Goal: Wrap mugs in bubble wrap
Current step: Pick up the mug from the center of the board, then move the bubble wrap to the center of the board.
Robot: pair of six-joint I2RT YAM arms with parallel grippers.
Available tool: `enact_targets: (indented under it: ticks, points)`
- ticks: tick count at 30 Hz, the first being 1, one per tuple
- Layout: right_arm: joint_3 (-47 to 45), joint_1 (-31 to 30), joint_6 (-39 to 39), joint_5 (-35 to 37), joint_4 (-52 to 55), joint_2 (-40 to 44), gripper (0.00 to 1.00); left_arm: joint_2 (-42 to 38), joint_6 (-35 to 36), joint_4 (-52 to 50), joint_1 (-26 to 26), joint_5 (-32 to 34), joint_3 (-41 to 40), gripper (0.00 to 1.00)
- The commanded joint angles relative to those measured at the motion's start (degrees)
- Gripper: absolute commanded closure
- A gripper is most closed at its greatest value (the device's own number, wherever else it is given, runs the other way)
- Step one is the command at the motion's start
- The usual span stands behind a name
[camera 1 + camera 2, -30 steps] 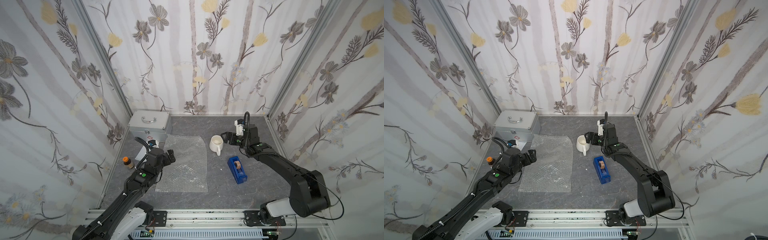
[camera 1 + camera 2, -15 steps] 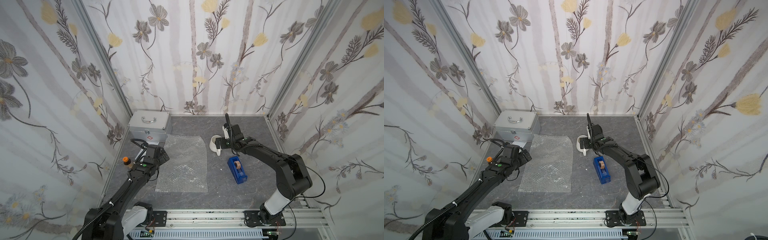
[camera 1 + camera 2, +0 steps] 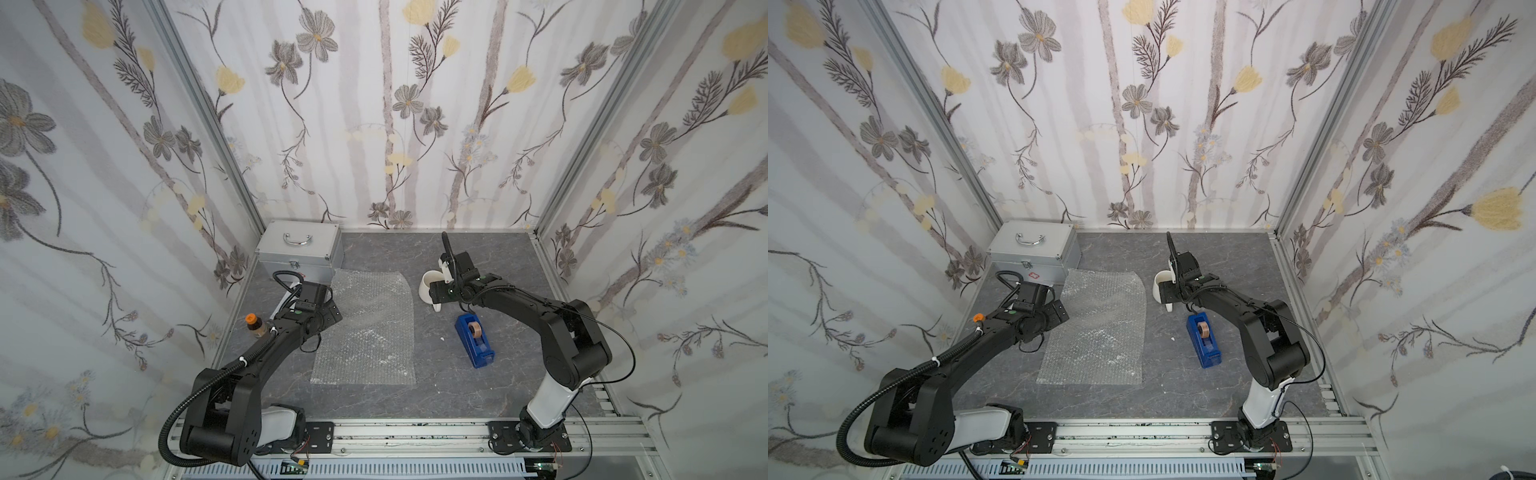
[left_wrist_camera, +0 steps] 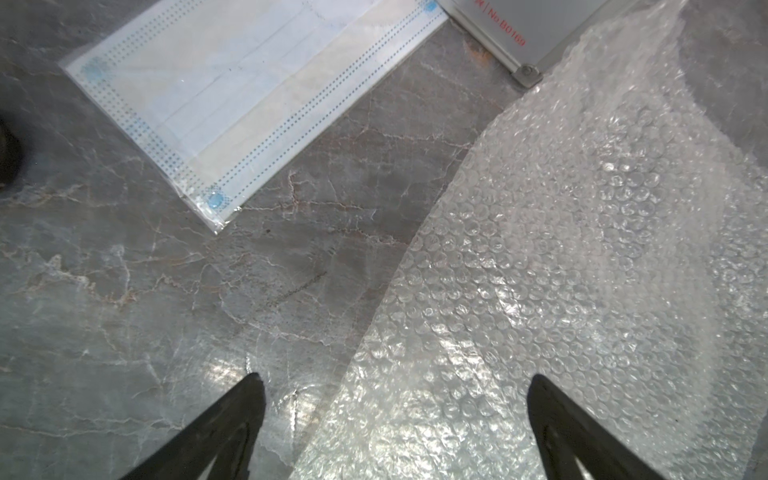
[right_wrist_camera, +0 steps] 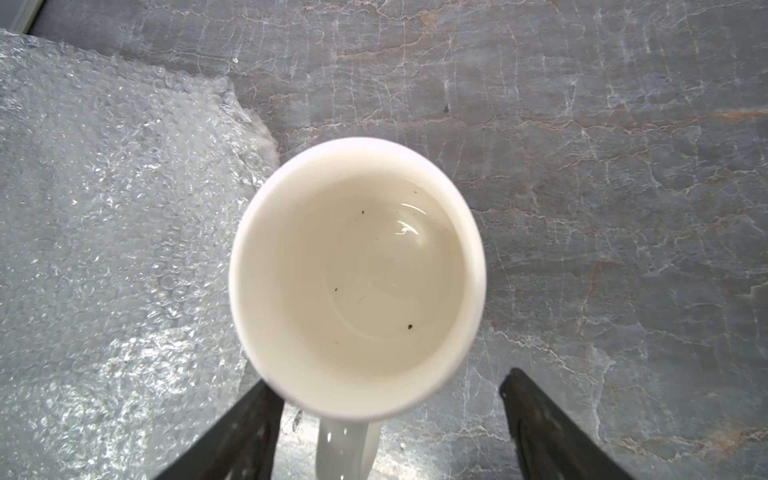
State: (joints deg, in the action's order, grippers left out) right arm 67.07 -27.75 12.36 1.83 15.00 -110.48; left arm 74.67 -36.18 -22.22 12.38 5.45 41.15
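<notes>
A cream-white mug (image 3: 428, 282) (image 3: 1160, 283) stands upright on the grey table, just right of the bubble wrap (image 3: 370, 328) (image 3: 1100, 328), which lies flat. My right gripper (image 3: 436, 293) (image 5: 390, 380) hangs over the mug's near side, open. In the right wrist view the mug (image 5: 357, 274) shows its empty inside, and its handle (image 5: 349, 449) lies between my two fingers with a gap on each side. My left gripper (image 3: 331, 316) (image 4: 395, 378) is open at the wrap's left edge, one finger above bare table and one above the bubble wrap (image 4: 561, 257). It holds nothing.
A blue tape dispenser (image 3: 473, 338) lies right of the wrap, close to the mug. A silver case (image 3: 299, 249) stands at the back left, touching the wrap's far corner. A packaged face mask (image 4: 249, 95) and a small orange-capped bottle (image 3: 253, 326) sit by the left wall.
My right gripper has swung left from beside the mug to above it, and its fingers have drawn closer round the handle. My left gripper has stayed open at the wrap's left edge.
</notes>
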Motion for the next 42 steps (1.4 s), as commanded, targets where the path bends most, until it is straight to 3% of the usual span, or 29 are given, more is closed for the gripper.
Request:
enact_targets:
  ticks: [1, 7, 13, 21, 27, 30, 36, 42]
  points:
    - [1.0, -0.1, 0.2, 2.4, 1.5, -1.6, 0.33, 1.3, 0.1, -0.5, -0.1, -1.2, 0.4, 0.0]
    - [2.3, -0.1, 0.8, 3.8, 2.9, -2.9, 0.58, 3.7, -1.5, 1.1, 0.2, -5.8, 0.2, 0.0]
    - [2.6, -0.2, 2.1, 6.9, 4.6, -1.4, 1.0, 6.2, -4.3, 2.7, 4.8, -8.0, -0.7, 0.0]
    - [2.4, -1.5, 1.5, 4.2, 5.5, 6.2, 1.0, 7.1, -11.4, 6.1, 13.5, -7.9, -2.5, 0.0]
    - [2.8, -7.2, 3.2, -1.3, 6.4, 8.8, 1.0, 6.6, -18.3, 11.6, 20.3, -8.4, -2.7, 0.0]
    - [3.3, -11.3, 5.7, -2.0, 6.8, 8.6, 1.0, 2.5, -20.7, 12.6, 21.7, -6.4, -3.2, 0.0]
    - [6.3, -16.2, 11.1, -1.2, 7.2, 5.2, 1.0, -11.4, -18.2, 2.5, 18.0, 2.6, -3.0, 0.0]
    - [12.1, -21.8, 15.3, 2.2, 9.0, -0.3, 1.0, -15.5, -12.6, -0.2, 7.6, -2.6, -3.3, 0.0]
